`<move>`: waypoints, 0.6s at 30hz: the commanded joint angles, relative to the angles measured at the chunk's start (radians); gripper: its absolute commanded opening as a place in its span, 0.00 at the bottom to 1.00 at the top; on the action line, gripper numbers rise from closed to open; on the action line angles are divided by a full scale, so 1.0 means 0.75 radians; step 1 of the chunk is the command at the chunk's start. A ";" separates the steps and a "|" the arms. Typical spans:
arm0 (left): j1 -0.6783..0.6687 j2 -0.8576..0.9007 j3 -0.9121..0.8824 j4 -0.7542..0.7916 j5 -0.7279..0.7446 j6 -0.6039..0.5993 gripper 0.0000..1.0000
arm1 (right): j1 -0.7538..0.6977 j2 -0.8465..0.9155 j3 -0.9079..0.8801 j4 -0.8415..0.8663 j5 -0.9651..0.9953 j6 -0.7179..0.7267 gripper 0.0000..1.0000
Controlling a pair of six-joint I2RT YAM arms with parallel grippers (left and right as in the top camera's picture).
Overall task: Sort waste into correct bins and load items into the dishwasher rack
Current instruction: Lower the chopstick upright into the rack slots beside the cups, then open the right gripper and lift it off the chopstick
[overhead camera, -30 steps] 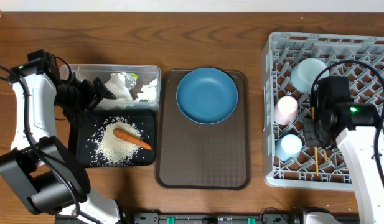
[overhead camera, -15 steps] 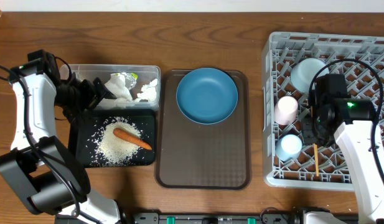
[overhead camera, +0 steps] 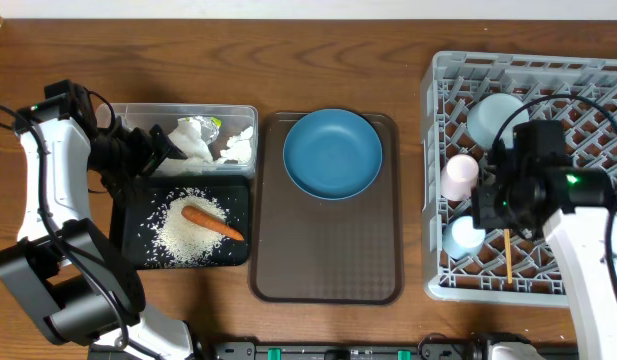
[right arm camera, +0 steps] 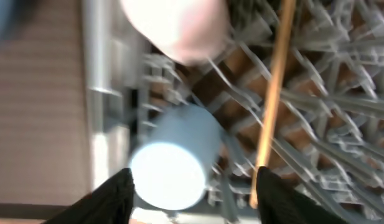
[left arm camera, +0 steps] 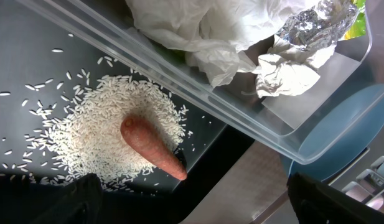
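The grey dishwasher rack point(overhead camera: 588, 70) holds a light blue bowl point(overhead camera: 496, 117), a pink cup point(overhead camera: 459, 177), a light blue cup point(overhead camera: 465, 236) and wooden chopsticks point(overhead camera: 508, 257). My right gripper point(overhead camera: 491, 208) hovers open over the rack. In the right wrist view its empty jaws point(right arm camera: 195, 199) frame the light blue cup point(right arm camera: 173, 162), with a chopstick point(right arm camera: 272, 106) to the right. Crumpled napkins point(overhead camera: 193, 140) fill the clear tub point(overhead camera: 138, 115). A carrot point(left arm camera: 151, 146) lies on rice point(left arm camera: 86, 137) in the black tray point(overhead camera: 128, 230). My left gripper point(overhead camera: 160, 150) hangs open and empty above both bins point(left arm camera: 198, 208).
A brown serving tray point(overhead camera: 328, 260) in the middle carries a large blue plate point(overhead camera: 333, 153). Crumpled foil point(left arm camera: 310, 25) lies among the napkins. The rack takes up the table's right end, and the two bins sit side by side at the left.
My right gripper has gone from shut to open and shifted a little left toward the light blue cup. The left arm has stayed still.
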 commanded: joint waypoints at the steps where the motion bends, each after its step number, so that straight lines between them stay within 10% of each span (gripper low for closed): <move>1: 0.003 -0.022 0.023 -0.009 -0.012 0.008 0.98 | -0.007 -0.087 0.040 0.050 -0.210 0.004 0.78; 2: 0.003 -0.022 0.023 -0.009 -0.012 0.008 0.98 | -0.007 -0.102 0.040 0.064 -0.209 0.004 0.99; 18: 0.003 -0.022 0.023 -0.009 -0.012 0.008 0.98 | -0.007 -0.137 0.039 0.066 -0.209 0.004 0.99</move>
